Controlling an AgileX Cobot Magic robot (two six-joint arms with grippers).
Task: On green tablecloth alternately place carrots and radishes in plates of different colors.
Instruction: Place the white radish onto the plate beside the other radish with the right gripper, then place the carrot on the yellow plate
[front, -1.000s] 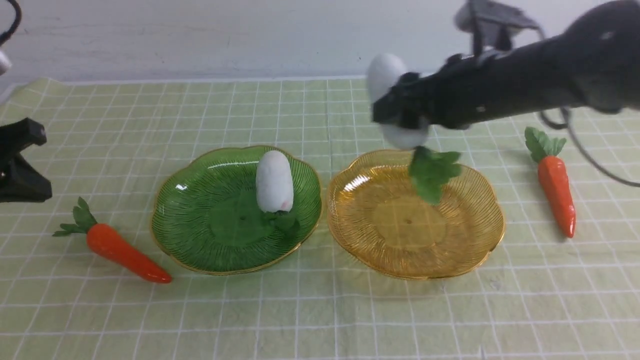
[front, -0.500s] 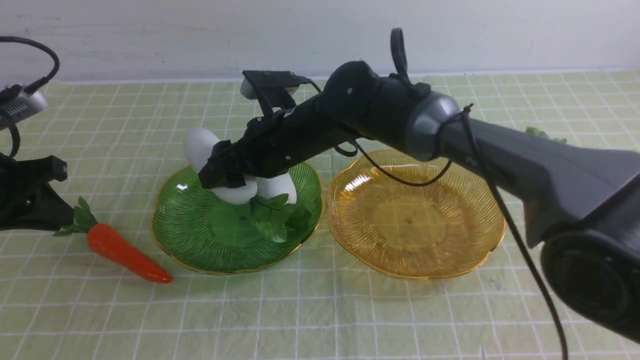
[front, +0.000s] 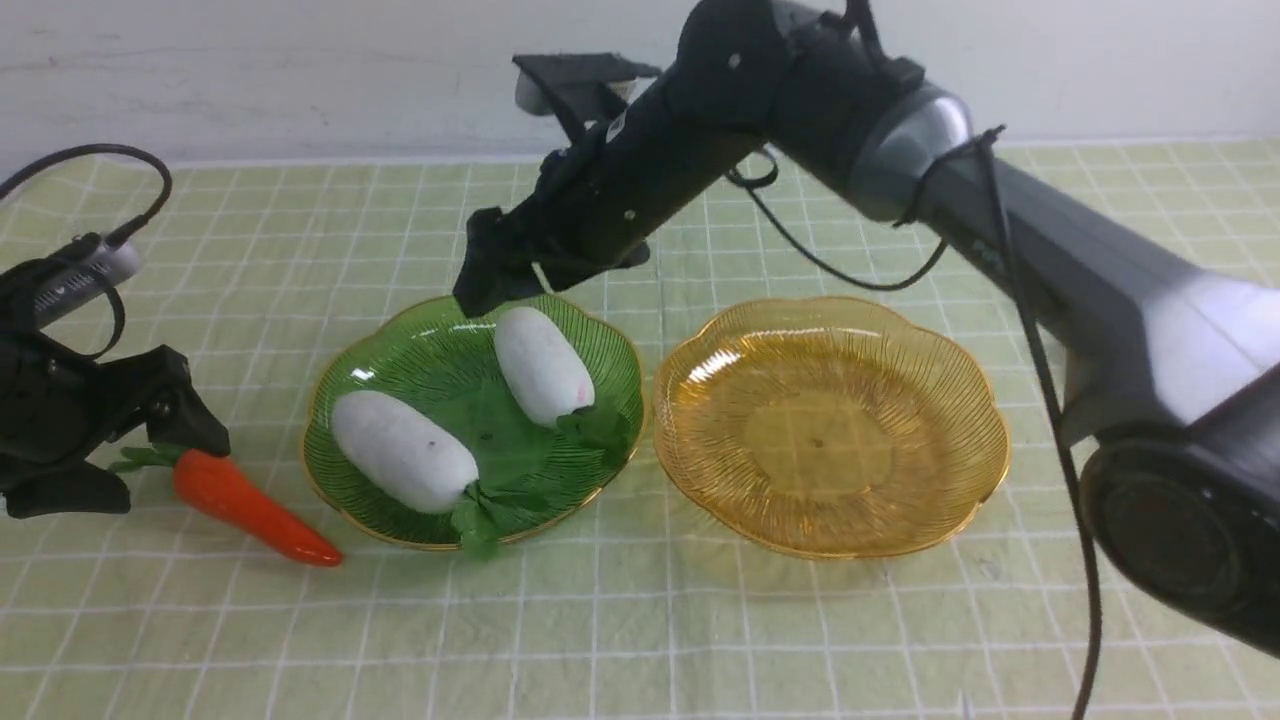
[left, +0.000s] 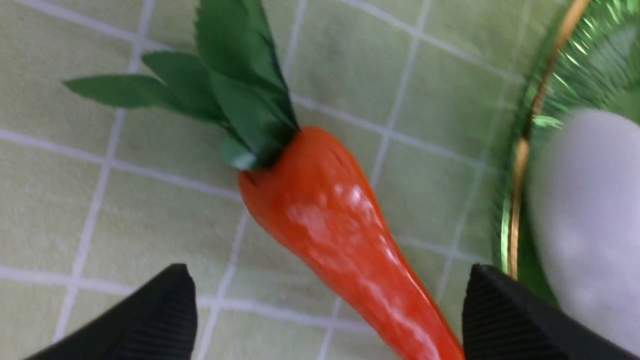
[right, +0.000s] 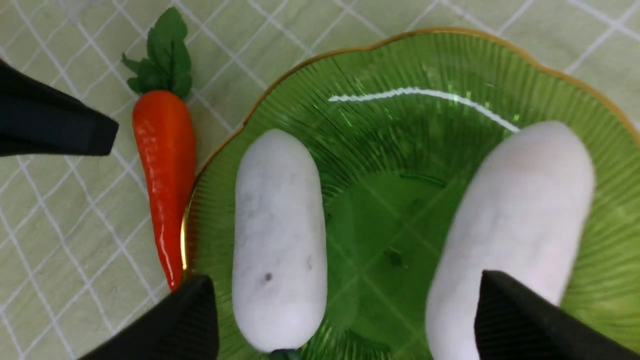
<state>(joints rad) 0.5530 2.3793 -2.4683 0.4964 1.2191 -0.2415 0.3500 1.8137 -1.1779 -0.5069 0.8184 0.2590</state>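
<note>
Front view, glossy tapered carrot (front: 240, 505), ribbed gold-rimmed green plate (front: 420, 350)

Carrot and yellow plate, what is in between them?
The green plate, with two white radishes lying in it. The front view shows this.

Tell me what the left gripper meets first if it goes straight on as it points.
Probably the carrot: the open left gripper points straight at it, nothing showing between, though depth is unclear.
</note>
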